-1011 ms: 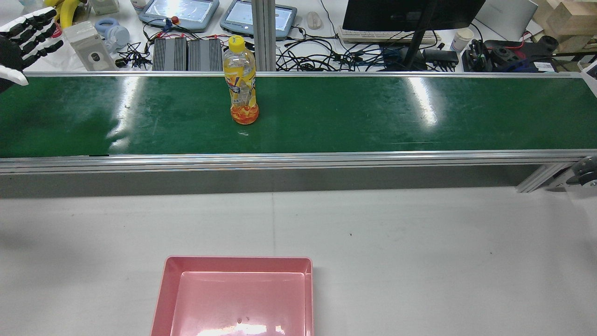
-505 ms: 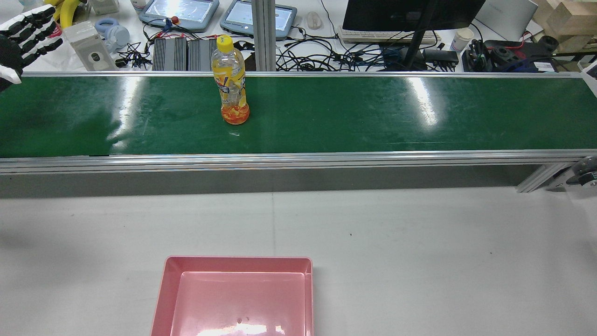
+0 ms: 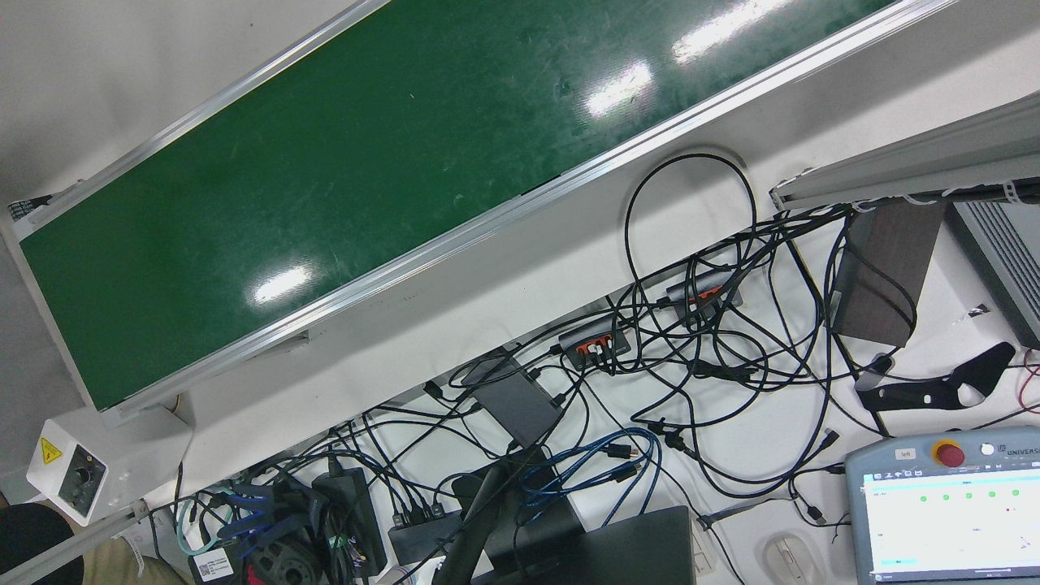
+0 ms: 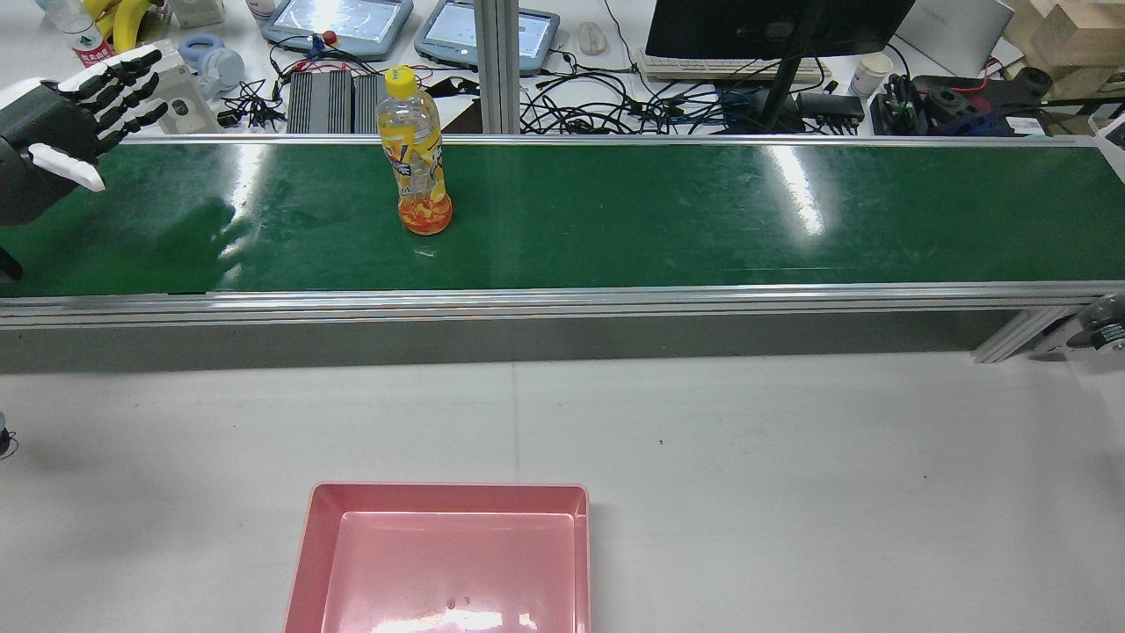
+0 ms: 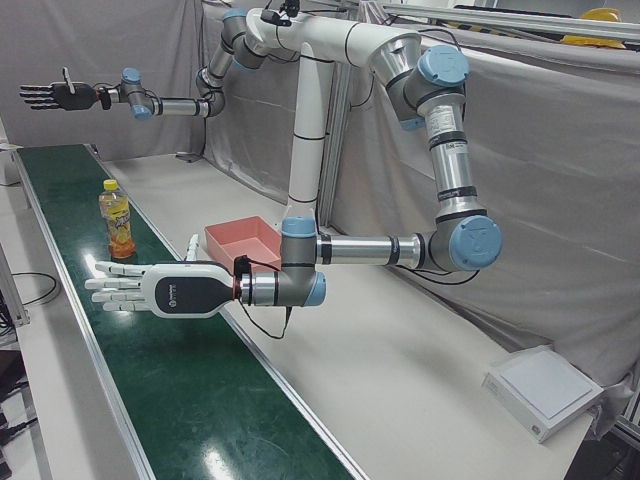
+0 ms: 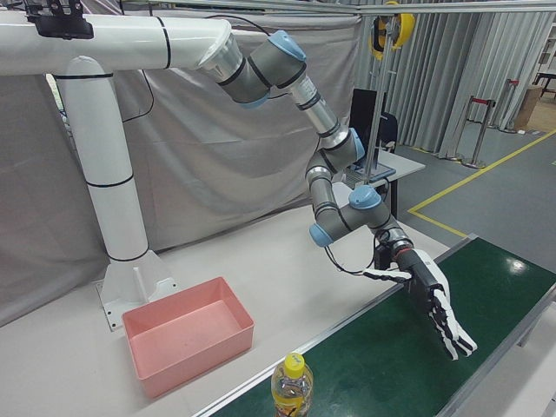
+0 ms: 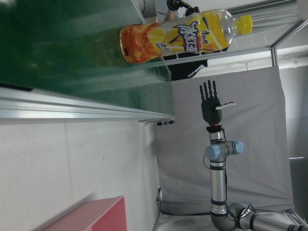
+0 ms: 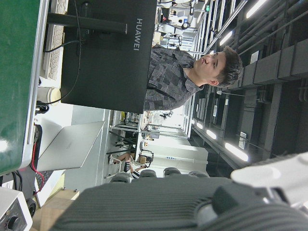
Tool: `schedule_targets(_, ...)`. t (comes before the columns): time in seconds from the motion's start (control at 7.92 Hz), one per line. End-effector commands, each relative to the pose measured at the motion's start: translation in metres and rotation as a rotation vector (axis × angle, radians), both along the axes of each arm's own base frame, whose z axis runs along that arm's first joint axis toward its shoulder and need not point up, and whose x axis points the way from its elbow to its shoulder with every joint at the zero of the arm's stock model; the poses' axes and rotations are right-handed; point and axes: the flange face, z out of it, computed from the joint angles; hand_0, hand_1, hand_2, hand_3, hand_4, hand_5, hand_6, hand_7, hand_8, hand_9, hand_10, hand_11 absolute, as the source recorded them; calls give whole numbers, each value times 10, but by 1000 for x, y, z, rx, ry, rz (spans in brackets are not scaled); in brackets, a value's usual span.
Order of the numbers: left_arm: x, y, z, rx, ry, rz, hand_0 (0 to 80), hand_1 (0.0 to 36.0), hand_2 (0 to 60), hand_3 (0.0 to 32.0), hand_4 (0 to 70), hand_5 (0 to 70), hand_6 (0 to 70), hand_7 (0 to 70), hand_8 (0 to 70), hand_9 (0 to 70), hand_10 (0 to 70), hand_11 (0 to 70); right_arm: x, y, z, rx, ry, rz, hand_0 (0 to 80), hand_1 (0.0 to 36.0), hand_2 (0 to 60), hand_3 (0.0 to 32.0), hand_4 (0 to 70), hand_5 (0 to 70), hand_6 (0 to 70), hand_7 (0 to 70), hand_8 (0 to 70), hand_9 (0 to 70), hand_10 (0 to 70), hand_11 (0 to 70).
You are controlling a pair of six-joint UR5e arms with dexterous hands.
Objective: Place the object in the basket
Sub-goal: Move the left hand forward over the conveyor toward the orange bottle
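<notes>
Bottle (image 4: pixel 414 155) stands upright on the green conveyor belt (image 4: pixel 615 220), well apart from our left robot hand (image 4: pixel 83 123), which moves in over the belt with fingers spread, holding nothing, likely to intercept it. The right robot hand (image 5: pixel 55 94) hangs open too. Since the earlier frame the bottle has travelled toward the left robot hand; the pink basket (image 4: pixel 444 563) sits empty.

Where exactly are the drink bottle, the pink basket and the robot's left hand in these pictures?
drink bottle (image 4: pixel 415 163), rear view, on its printed label at mid-body.
pink basket (image 4: pixel 448 498), rear view, on its far rim.
left hand (image 4: pixel 54 132), rear view, on the palm behind the spread fingers.
</notes>
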Motion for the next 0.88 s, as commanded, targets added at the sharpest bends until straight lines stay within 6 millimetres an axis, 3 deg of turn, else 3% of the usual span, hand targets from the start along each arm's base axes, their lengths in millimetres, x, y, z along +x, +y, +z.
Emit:
schedule_targets(0.0, 20, -11, -32, -10, 6, -7, 554, 60, 0, 26, 85, 107, 0, 0, 16, 10, 42, 76, 0, 0, 0, 1, 0, -1, 0, 0, 0, 0, 0, 0, 0, 0, 0, 0, 0, 0)
schedule_targets(0.25, 26, -23, -63, 19, -8, -22, 556, 55, 0, 38, 77, 92, 0, 0, 15, 9, 31, 61, 0, 0, 0, 1, 0, -1, 0, 0, 0, 0, 0, 0, 0, 0, 0, 0, 0, 0)
schedule_targets(0.38, 46, -25, -76, 35, -27, -15, 554, 53, 0, 32, 77, 99, 0, 0, 16, 10, 36, 66, 0, 0, 0, 1, 0, -1, 0, 0, 0, 0, 0, 0, 0, 0, 0, 0, 0, 0)
schedule_targets(0.63, 73, -15, -73, 17, -5, -32, 537, 46, 0, 30, 81, 100, 0, 0, 19, 13, 38, 68, 0, 0, 0, 1, 0, -1, 0, 0, 0, 0, 0, 0, 0, 0, 0, 0, 0, 0)
schedule_targets(0.76, 75, -15, -74, 20, -4, -31, 540, 49, 0, 24, 83, 104, 0, 0, 21, 17, 37, 67, 0, 0, 0, 1, 0, -1, 0, 0, 0, 0, 0, 0, 0, 0, 0, 0, 0, 0)
